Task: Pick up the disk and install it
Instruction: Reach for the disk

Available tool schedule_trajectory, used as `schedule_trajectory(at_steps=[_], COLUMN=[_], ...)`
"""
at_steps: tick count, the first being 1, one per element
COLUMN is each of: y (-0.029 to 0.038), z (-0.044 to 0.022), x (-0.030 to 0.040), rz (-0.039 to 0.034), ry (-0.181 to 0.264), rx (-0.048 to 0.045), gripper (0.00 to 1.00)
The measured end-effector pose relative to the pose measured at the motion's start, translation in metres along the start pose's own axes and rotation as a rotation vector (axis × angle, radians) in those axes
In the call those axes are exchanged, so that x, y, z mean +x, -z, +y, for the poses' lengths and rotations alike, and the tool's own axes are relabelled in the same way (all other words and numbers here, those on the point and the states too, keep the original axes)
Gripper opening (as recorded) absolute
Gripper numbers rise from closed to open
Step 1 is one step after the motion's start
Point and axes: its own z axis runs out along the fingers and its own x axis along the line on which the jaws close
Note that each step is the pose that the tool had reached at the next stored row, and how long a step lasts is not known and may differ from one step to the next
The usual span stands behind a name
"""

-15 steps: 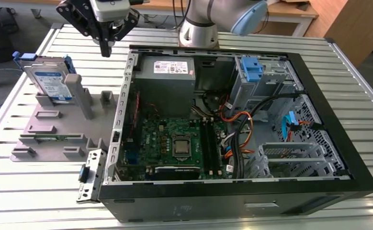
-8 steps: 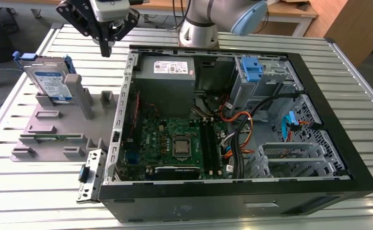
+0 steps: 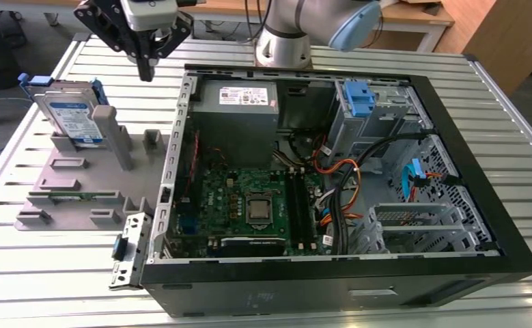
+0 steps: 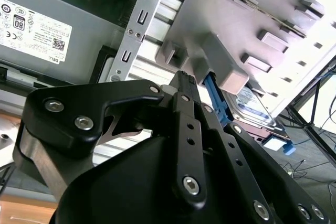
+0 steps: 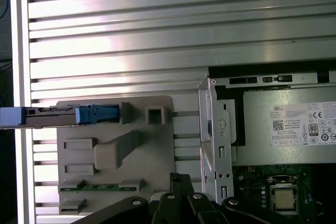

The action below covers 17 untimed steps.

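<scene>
The disk [image 3: 70, 113] is a silver drive with a white-and-blue label in a blue bracket. It stands tilted on edge at the far end of a grey fixture [image 3: 83, 198], on the exterior view's left. In the first wrist view the disk [image 5: 63, 116] appears edge-on, and in the second wrist view the disk [image 4: 252, 109] lies behind the fixture's post. My gripper [image 3: 145, 74] hangs above the table, to the exterior view's right of the disk and apart from it. Its fingers are shut with nothing between them, as both wrist views show [image 4: 185, 77] [image 5: 180, 178].
An open black computer case [image 3: 339, 294] takes up the middle and right of the slatted metal table [image 3: 56, 273]. Inside it are a grey power-supply box [image 3: 238, 102], a motherboard [image 3: 247, 205], cables, and a drive cage with a blue latch [image 3: 360, 99]. The fixture carries upright posts [image 3: 110, 133].
</scene>
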Motion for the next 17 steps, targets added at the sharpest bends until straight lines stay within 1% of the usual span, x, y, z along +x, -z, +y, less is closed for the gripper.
schedule_trajectory(at_steps=[2, 9, 17], y=[-0.0002, -0.0003, -0.001], z=[-0.0001, 0.0002, 0.0051], x=[0.002, 0.0027, 0.0046], rz=[-0.0007, -0.0009, -0.0008], ry=[0.0, 0.0, 0.0], rx=[-0.0001, -0.0002, -0.0001], gripper=[0.11, 0.11, 0.11])
